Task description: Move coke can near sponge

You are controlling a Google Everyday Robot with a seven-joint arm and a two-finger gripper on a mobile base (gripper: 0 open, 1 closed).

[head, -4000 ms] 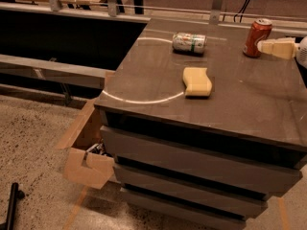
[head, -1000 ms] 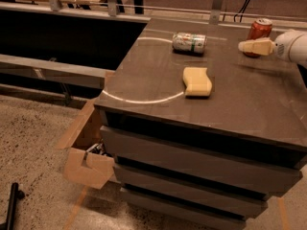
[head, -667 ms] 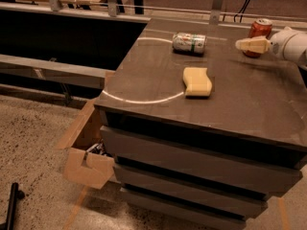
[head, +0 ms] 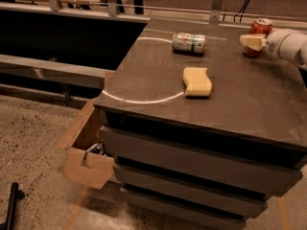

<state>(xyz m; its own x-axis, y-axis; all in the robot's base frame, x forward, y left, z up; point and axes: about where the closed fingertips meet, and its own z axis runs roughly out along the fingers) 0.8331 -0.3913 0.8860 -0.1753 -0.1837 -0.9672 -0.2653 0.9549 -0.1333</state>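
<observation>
The red coke can [head: 260,28] stands upright at the far right of the dark table top [head: 240,99]. My gripper [head: 252,42] reaches in from the right on a white arm [head: 288,44] and sits right at the can, covering its lower part. The pale yellow sponge [head: 197,81] lies flat near the middle of the table, well to the left of the can and nearer the front.
A silver-and-green can [head: 189,42] lies on its side at the back, behind the sponge. A white arc [head: 144,100] is marked on the table top. An open cardboard box [head: 88,164] sits on the floor at the table's left. Railings run behind.
My gripper has edged a little left and farther back, closing in on the coke can. The can, the sponge and the lying can have not moved.
</observation>
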